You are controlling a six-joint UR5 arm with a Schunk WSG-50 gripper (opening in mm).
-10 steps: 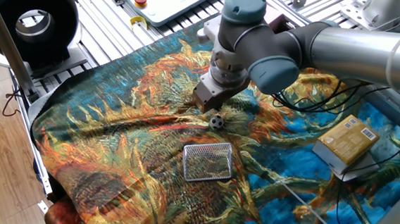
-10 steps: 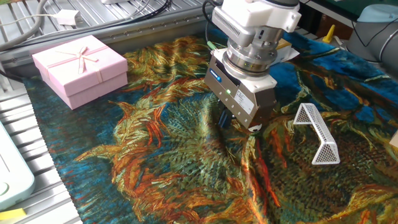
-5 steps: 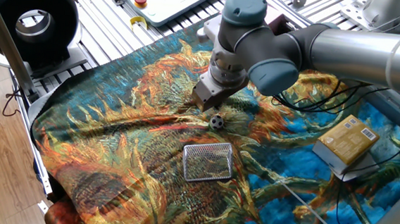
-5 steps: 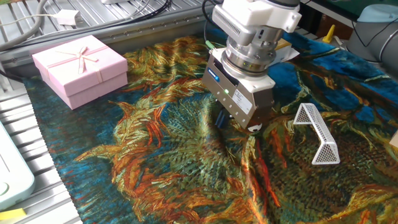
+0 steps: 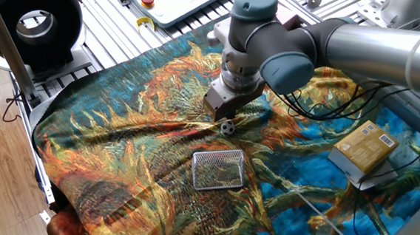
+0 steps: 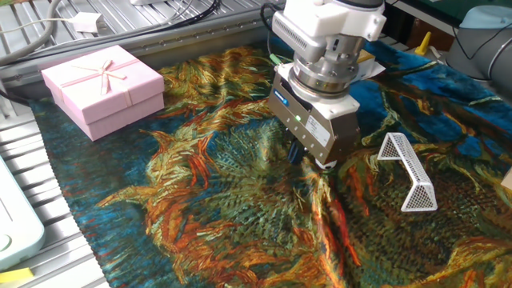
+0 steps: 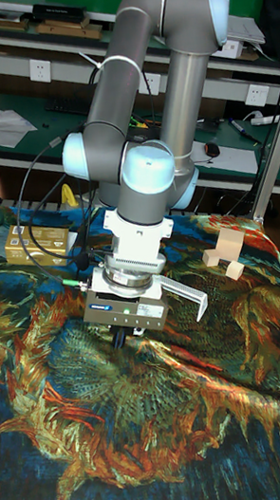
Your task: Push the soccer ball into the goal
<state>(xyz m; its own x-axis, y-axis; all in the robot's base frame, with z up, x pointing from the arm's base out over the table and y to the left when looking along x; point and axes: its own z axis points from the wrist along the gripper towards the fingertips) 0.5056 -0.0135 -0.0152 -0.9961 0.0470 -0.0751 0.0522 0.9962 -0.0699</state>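
Low over the painted cloth (image 5: 119,141), the two-finger gripper (image 5: 221,112) (image 6: 308,154) (image 7: 126,330) points straight down with its tip at the fabric. Its fingers are short, dark and mostly hidden under the grey body in every view, so how far apart they stand cannot be told; nothing is seen held between them.

The tiny black-and-white patterned soccer ball (image 5: 227,127) lies on the cloth just beside the gripper's tip, on the side facing the upright white mesh goal (image 5: 218,169) (image 6: 408,170) (image 7: 185,290). Whether the gripper touches the ball cannot be made out. From the other fixed view and the tall view the ball is hidden behind the gripper body. The goal sits near the ball but apart from it, with bare cloth between them.

A tan cardboard box (image 5: 363,149) rests well apart, at the cloth's edge, and a pink gift box with a ribbon (image 6: 102,89) stands at another side.
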